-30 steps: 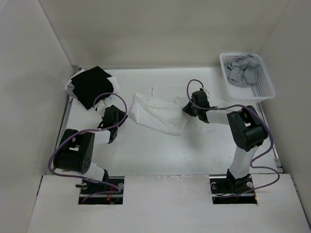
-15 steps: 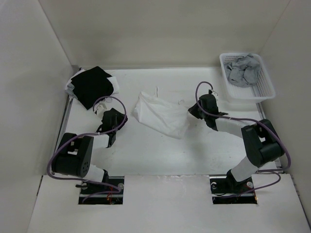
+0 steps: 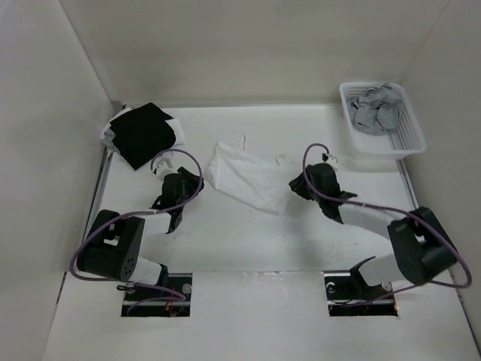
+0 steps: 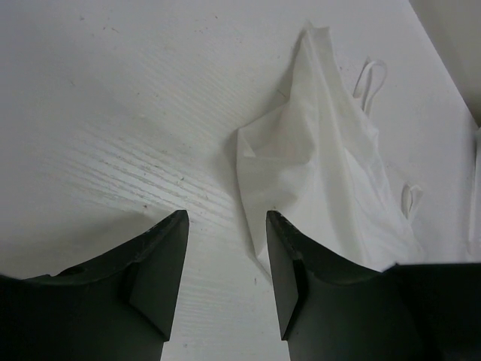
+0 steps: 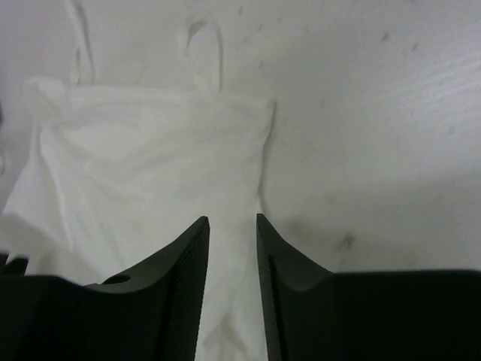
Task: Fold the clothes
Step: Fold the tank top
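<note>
At the far left corner of the table (image 3: 225,241) lies a black garment with white edges (image 3: 143,134), folded flat near the side wall. Just in front of it and to its right, the left gripper (image 4: 226,218) hangs low over bare tabletop with its fingers (image 4: 161,256) spread apart and nothing between them; the near left corner of the white camisole (image 3: 248,177) lies just ahead of its fingertips, not touching them. The camisole is spread on the middle of the table, between the two arms, slanting from far left to near right, with creases and a turned-over flap along its left side. Its two narrow straps (image 3: 242,141) loop out onto the table along the far edge. The right gripper (image 5: 231,219) hovers at the camisole's right edge, its fingers (image 5: 180,271) parted by a narrow gap; white fabric shows through that gap below them, and the cloth does not look pinched. Well to the right, at the far right corner, a white basket (image 3: 409,139) holds crumpled grey garments (image 3: 376,105).
</note>
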